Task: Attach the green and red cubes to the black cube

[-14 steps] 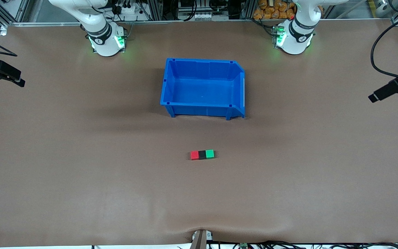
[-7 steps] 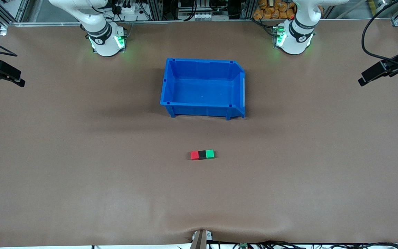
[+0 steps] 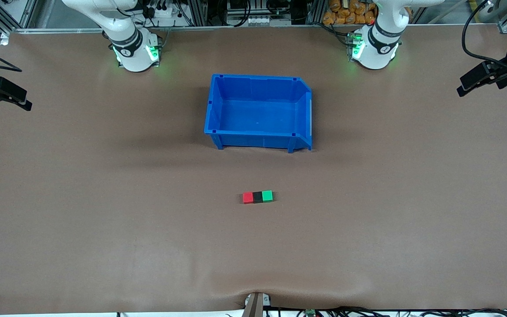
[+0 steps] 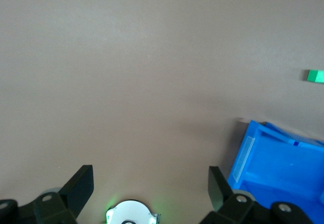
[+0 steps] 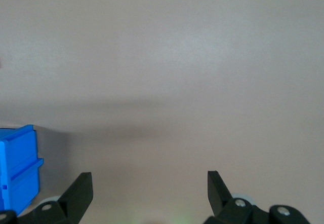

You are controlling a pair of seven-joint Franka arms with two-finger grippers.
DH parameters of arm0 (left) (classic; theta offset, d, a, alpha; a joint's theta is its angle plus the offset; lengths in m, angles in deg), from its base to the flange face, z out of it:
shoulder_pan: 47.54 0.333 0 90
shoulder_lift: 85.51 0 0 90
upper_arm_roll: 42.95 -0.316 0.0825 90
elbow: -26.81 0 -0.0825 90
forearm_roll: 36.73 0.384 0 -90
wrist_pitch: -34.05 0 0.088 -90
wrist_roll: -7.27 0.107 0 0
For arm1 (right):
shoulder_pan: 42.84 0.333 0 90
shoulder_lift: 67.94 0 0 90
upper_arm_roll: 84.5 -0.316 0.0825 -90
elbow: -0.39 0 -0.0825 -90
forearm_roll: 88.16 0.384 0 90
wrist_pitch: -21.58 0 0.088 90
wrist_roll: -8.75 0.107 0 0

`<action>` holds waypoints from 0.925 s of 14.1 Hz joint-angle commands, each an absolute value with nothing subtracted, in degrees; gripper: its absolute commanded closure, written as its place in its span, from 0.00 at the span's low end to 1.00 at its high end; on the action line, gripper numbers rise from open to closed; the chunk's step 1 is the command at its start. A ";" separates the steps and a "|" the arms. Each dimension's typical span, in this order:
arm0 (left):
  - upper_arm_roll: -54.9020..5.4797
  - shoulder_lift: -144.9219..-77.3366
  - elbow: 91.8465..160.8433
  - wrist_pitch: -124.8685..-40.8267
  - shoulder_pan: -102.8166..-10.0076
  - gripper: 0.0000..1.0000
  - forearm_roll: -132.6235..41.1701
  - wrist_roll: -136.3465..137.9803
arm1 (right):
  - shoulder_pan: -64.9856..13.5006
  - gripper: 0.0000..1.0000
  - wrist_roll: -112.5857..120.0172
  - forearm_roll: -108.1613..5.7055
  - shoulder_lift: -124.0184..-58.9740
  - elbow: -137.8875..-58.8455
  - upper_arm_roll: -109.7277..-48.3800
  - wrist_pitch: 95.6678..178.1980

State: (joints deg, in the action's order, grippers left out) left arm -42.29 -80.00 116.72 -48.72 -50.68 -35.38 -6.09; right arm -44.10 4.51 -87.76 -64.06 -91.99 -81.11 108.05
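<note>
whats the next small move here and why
Probably nothing more than holding both arms parked. The small red cube, matte black cube and green cube already sit in one touching row, black in the middle, nearer the front camera than the blue plastic bin. The left gripper and right gripper are open over the table ends.

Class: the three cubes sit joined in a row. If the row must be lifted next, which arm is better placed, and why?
Neither clearly. The left gripper and right gripper both hang open at the table's ends, away from the red cube, black cube and green cube.
</note>
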 commanded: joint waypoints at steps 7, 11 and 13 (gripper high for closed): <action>-42.33 -79.71 117.51 -48.21 -51.05 0.00 -34.10 1.03 | -44.69 0.00 4.27 -86.84 -64.69 -90.84 -81.25 107.27; -42.51 -81.28 115.23 -48.21 -50.79 0.00 -34.10 1.11 | -44.69 0.00 4.27 -86.84 -64.69 -90.84 -81.25 107.36; -42.86 -82.16 113.30 -48.21 -50.61 0.00 -34.10 1.12 | -44.69 0.00 4.27 -86.84 -64.69 -90.75 -81.25 107.36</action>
